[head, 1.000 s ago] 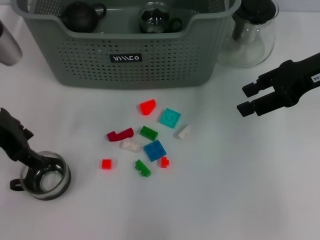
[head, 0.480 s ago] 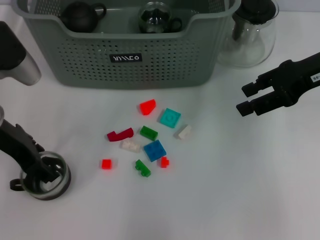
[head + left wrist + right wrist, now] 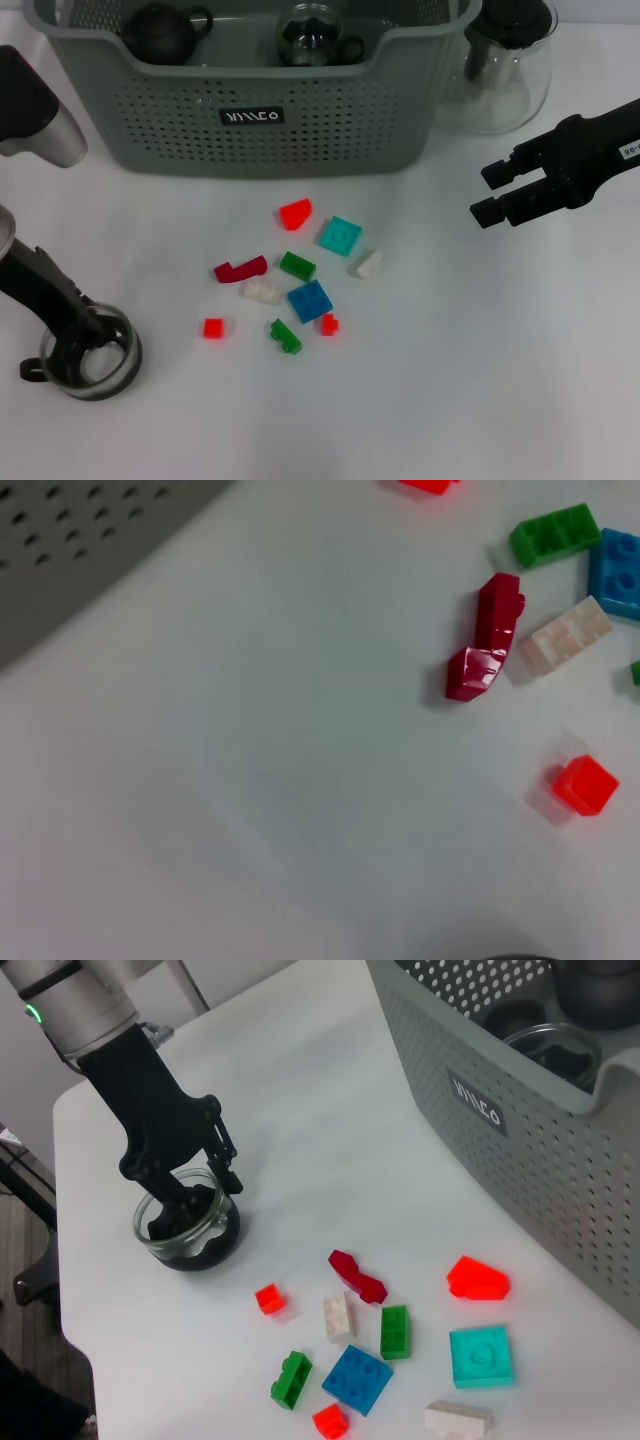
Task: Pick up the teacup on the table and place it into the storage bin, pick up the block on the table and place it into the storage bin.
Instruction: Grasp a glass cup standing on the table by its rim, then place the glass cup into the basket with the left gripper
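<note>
A clear glass teacup [image 3: 97, 374] with a dark base stands at the table's near left, also seen in the right wrist view [image 3: 190, 1245]. My left gripper [image 3: 82, 335] reaches down onto it and stands open, one finger inside the cup and the other outside its rim [image 3: 200, 1192]. Several small blocks lie in the middle: a red one [image 3: 294, 213], a teal one [image 3: 340, 235] and a blue one [image 3: 310, 300] among them. The grey-green storage bin [image 3: 250, 140] stands behind them. My right gripper [image 3: 487, 193] hovers open at the right, holding nothing.
Inside the bin are a black teapot [image 3: 160, 30] and a glass vessel [image 3: 310, 35]. A clear glass teapot with a black lid [image 3: 500, 70] stands right of the bin. My left arm's silver elbow [image 3: 40, 115] hangs near the bin's left front.
The left gripper has dropped over the teacup, one finger now inside it, and the left elbow swung into view. The teacup and blocks stayed put. The right gripper barely moved.
</note>
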Controlling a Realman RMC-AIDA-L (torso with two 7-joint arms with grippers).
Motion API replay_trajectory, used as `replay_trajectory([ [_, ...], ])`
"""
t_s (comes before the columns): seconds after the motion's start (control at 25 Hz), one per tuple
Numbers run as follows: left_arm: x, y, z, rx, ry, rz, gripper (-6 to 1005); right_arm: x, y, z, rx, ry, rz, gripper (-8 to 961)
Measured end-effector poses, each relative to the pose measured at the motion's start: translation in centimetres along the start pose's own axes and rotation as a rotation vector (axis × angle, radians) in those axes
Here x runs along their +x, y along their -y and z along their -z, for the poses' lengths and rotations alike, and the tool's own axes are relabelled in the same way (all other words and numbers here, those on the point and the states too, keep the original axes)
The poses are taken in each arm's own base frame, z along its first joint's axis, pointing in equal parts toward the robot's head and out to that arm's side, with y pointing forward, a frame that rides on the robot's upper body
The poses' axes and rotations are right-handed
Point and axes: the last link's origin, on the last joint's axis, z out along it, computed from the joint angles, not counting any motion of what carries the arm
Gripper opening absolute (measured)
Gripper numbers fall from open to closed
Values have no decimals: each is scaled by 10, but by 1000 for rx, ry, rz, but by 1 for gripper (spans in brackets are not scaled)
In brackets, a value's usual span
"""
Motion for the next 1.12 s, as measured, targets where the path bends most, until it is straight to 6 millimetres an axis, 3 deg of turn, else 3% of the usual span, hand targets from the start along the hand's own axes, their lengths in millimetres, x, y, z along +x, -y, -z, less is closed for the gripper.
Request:
replay_trajectory([
  [0.12, 0, 0, -1, 3, 1, 3, 579, 0, 0, 0, 1, 0, 1, 685],
  [0.24, 0, -1, -1, 2, 4, 1, 370, 0, 0, 0, 1, 0, 0, 685],
  [0.44, 0, -2, 1, 5, -1, 4, 143, 3, 0, 0, 1, 0, -6, 685],
  [0.76, 13, -9, 23, -26, -100, 62, 42, 5, 2, 3, 7, 9, -10, 685],
  [0.96, 47, -23, 61, -194, -362, 95, 43, 5, 2, 4, 8, 9, -5, 685],
  [1.12, 78, -35, 104, -374, -611, 31, 43, 6, 3, 5, 11, 7, -7, 685],
])
